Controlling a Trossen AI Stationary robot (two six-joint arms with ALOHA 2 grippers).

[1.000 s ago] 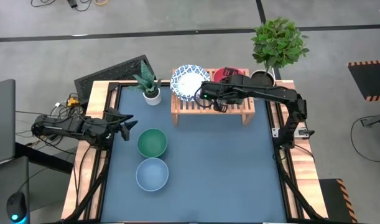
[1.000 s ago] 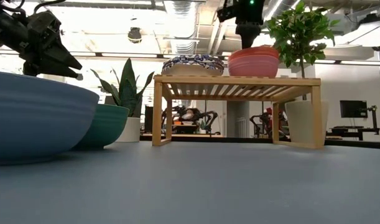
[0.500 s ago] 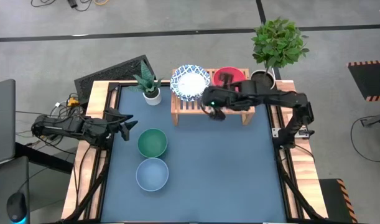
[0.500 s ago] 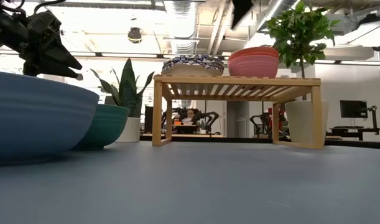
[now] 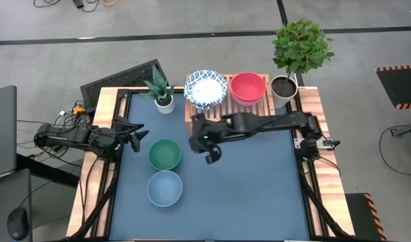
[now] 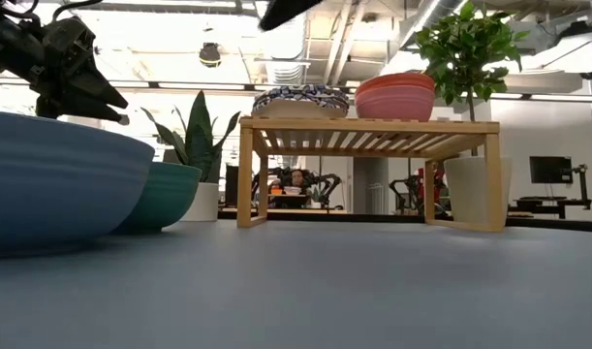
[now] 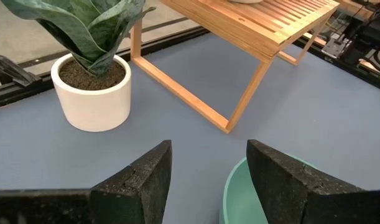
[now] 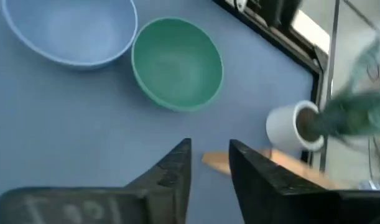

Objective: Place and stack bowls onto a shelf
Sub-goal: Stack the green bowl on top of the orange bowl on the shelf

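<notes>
Shelf (image 5: 229, 107): light-wood slatted rack at the far side of the table (image 5: 259, 195), partly crossed by the right arm in the high view.
Patterned bowl (image 5: 206, 88): white with blue-patterned rim, on the shelf's left half, upright.
Red bowl (image 5: 247, 86): on the shelf's right half, nested in a pink bowl (image 6: 396, 101) beneath it; stack seen clearly in the low view.
Green bowl (image 5: 165, 154): on the table, left of centre, upright, empty.
Light blue bowl (image 5: 165, 187): on the table just beside the green bowl, nearer the front edge; rims close, contact cannot be told.
Right end effector (image 5: 212, 154): stretched over the table in front of the shelf, near the green bowl; fingers (image 8: 173, 168) narrowly apart, holding nothing.
Left end effector (image 5: 136, 134): at the table's left edge, beside the green bowl; fingers (image 7: 143, 180) partly open, empty.
Small plant pot (image 5: 164, 102): white, with spiky leaves, left of the shelf.
Leafy plant (image 5: 299, 46): in a pot at the shelf's right end.
</notes>
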